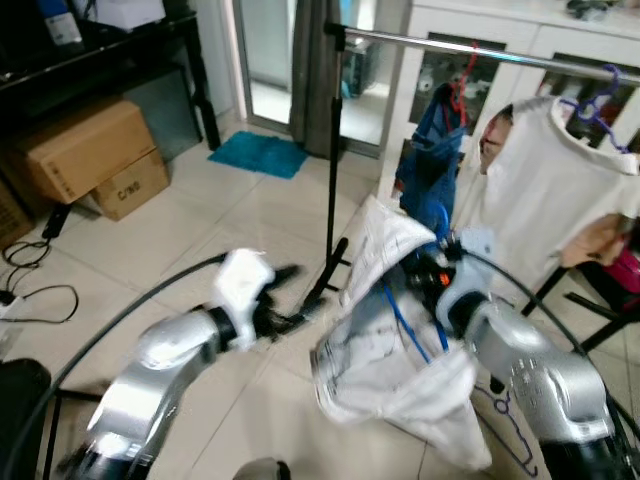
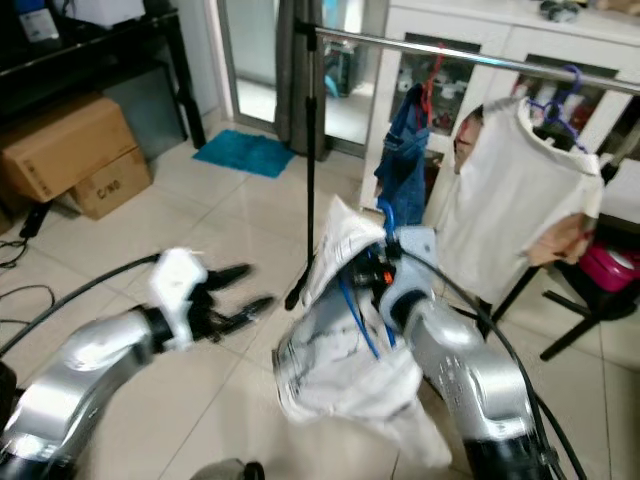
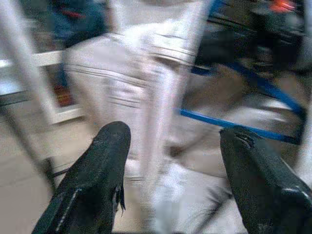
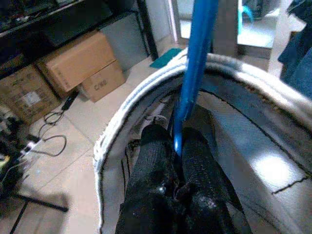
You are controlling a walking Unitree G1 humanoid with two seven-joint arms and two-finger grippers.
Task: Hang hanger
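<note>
Reaching out over the tiled floor, the left gripper has its fingers spread apart, grasping nothing. Just right of it, the right gripper is clenched on a blue hanger carrying a white garment, below the clothes rail.

I see the blue hanger standing nearly upright, pinched near its top between black fingers, with a white garment draped on it, below the metal rail.
</note>
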